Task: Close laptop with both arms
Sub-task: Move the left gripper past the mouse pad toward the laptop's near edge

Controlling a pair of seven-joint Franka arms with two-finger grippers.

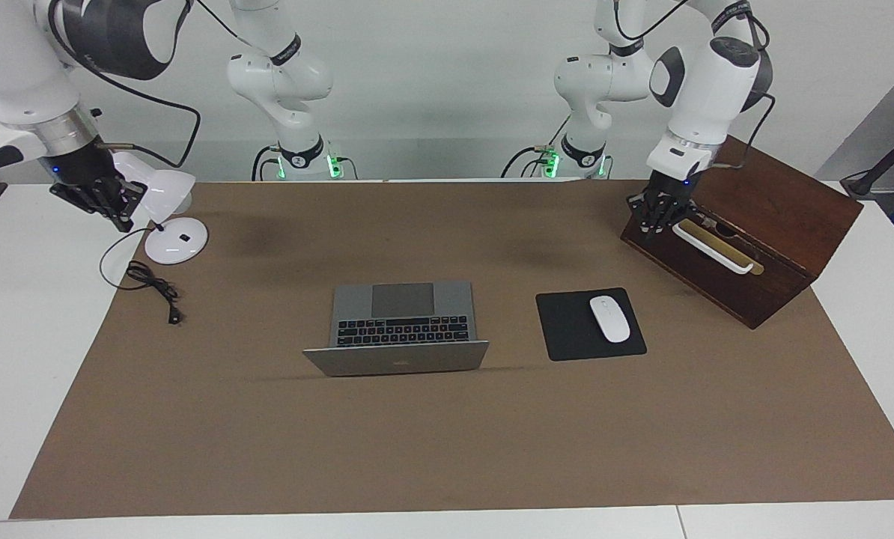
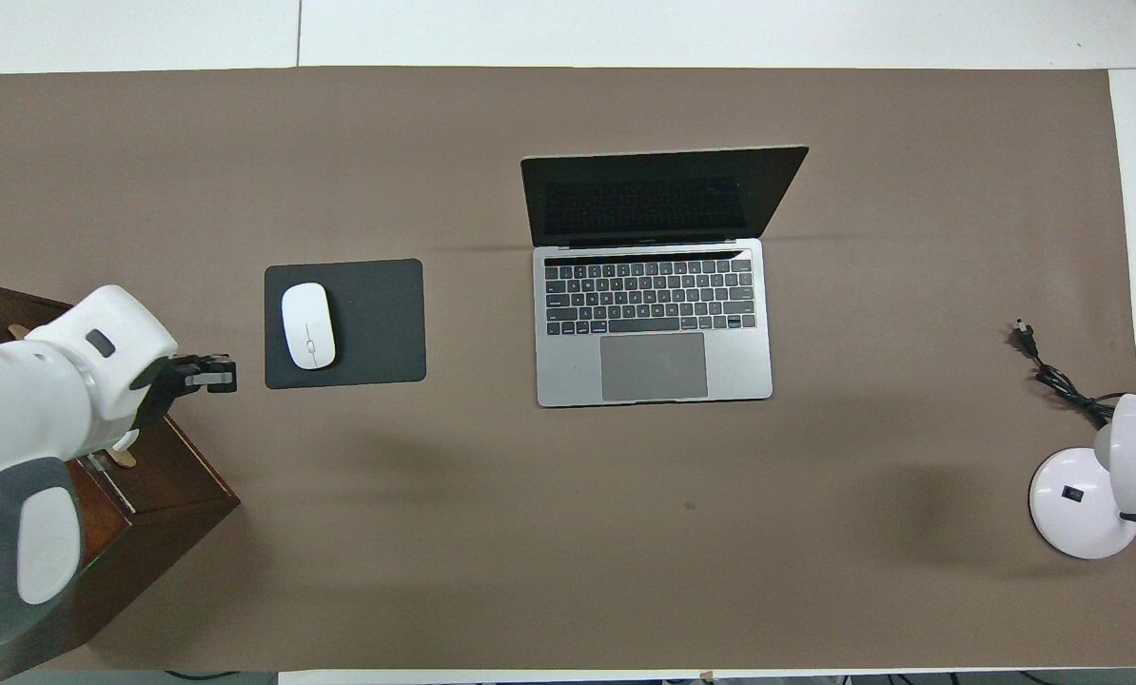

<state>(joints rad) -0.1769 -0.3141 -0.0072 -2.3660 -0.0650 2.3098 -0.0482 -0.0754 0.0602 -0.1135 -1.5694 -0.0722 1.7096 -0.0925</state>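
Sitting open in the middle of the brown mat point(image 1: 447, 449) is the laptop point(image 1: 402, 323), its dark screen facing the robots and its silver lid, marked with a dark logo too small to read clearly, tilting away from them; the keyboard letters cannot be made out. Well apart from it, toward the left arm's end of the table, the left gripper point(image 1: 655, 223) is hanging with its fingers closed on nothing, just beside the pale handle point(image 1: 716, 251) of the wooden box point(image 1: 776, 224) and not holding it. Between those fingertips and the laptop, a white mouse point(image 1: 609, 318) is lying on the black mouse pad point(image 1: 567, 333). Toward the right arm's end, the right gripper point(image 1: 106, 203) is hovering with its fingers shut and empty, right by the white desk lamp point(image 1: 174, 239), whose black cord point(image 1: 155, 288) is trailing across the mat below it. Small lettering on the arms is showing but cannot be read.
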